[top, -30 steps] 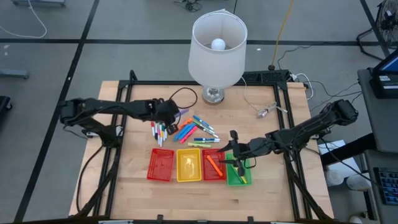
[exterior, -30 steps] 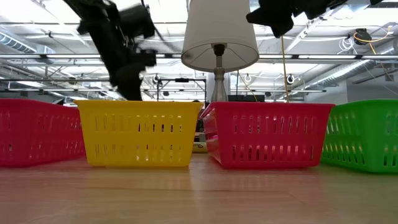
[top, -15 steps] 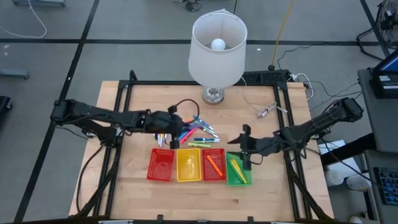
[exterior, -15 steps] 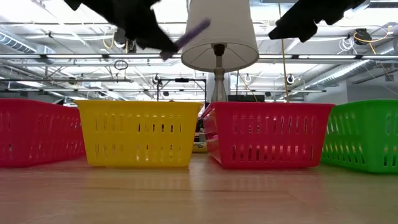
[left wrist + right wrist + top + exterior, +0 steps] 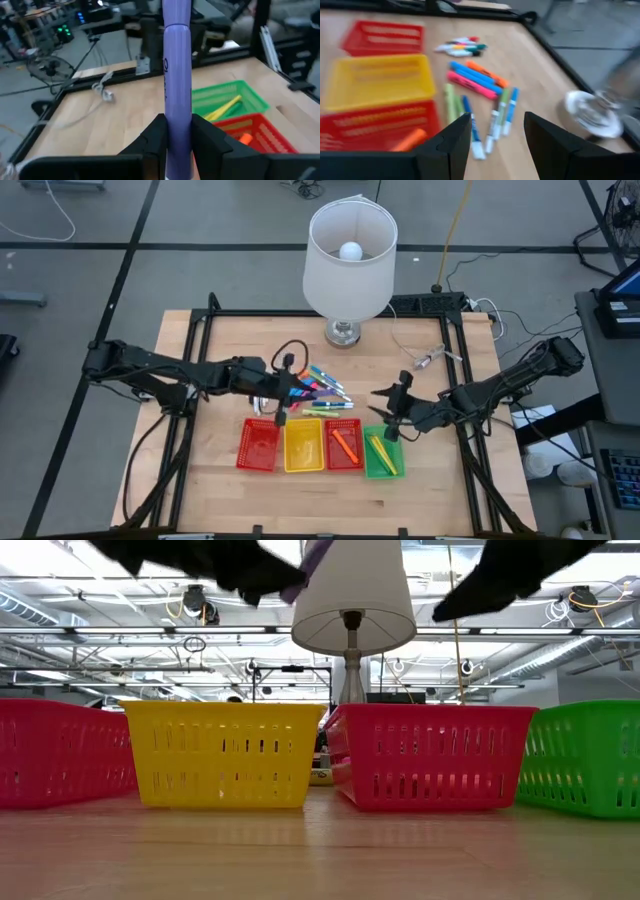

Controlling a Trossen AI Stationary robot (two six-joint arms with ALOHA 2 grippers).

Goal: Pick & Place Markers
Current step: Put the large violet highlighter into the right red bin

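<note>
My left gripper (image 5: 287,388) hangs above the table beside the heap of loose markers (image 5: 322,391) and is shut on a purple marker (image 5: 177,75). In the low view the purple marker (image 5: 318,554) shows high above the yellow tray (image 5: 225,755). The heap also shows in the right wrist view as markers (image 5: 480,80) lying flat on the wood. My right gripper (image 5: 390,410) is open and holds nothing, over the table just beyond the green tray (image 5: 382,453), its fingers (image 5: 451,142) toward the heap. My left gripper pinches the purple marker's barrel (image 5: 178,131) between its two fingers. The fingers point nearly level toward the table's right side and lie along the marker. The marker's long free part sticks out past the fingertips, slanting upward, lifted clear of the table and the trays.
Several mesh trays stand in a row near the front: a red tray (image 5: 258,445), the yellow tray (image 5: 303,446), a red tray (image 5: 343,445) with an orange marker, and the green tray with yellow and green markers. A lamp (image 5: 350,255) stands at the far edge.
My left gripper has risen from the heap with the purple marker and tipped from pointing down to nearly level, shifting toward the trays. The marker is now lifted clear. My right gripper has moved from over the green tray toward the far edge and turned toward the heap.
</note>
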